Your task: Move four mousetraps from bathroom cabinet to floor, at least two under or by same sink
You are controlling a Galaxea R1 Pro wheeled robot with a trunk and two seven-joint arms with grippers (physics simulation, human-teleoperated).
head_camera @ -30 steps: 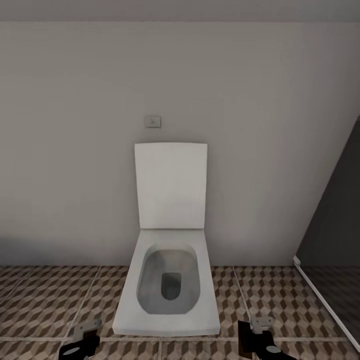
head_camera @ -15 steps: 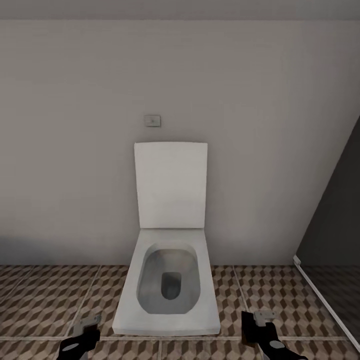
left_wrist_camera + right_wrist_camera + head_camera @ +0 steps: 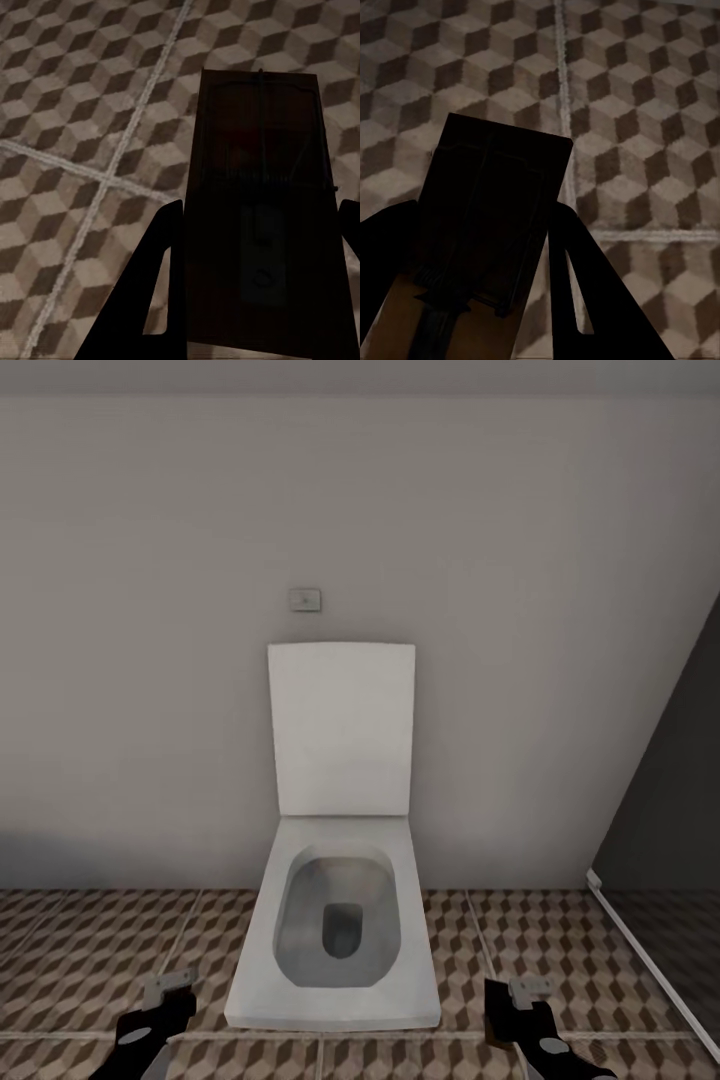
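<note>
Slightly higher in the head view than before, the left gripper [image 3: 251,289] clamped a mousetrap [image 3: 259,187] between its fingers; the right gripper [image 3: 472,277] gripped a second mousetrap [image 3: 491,202]. Open bathroom floor [image 3: 90,960] flanked the toilet [image 3: 340,920].

A white toilet [image 3: 335,920] with its lid raised is placed against a plain grey wall [image 3: 150,660], below a small flush plate [image 3: 305,601]. A dark glass shower partition [image 3: 670,810] is seen at the right.
</note>
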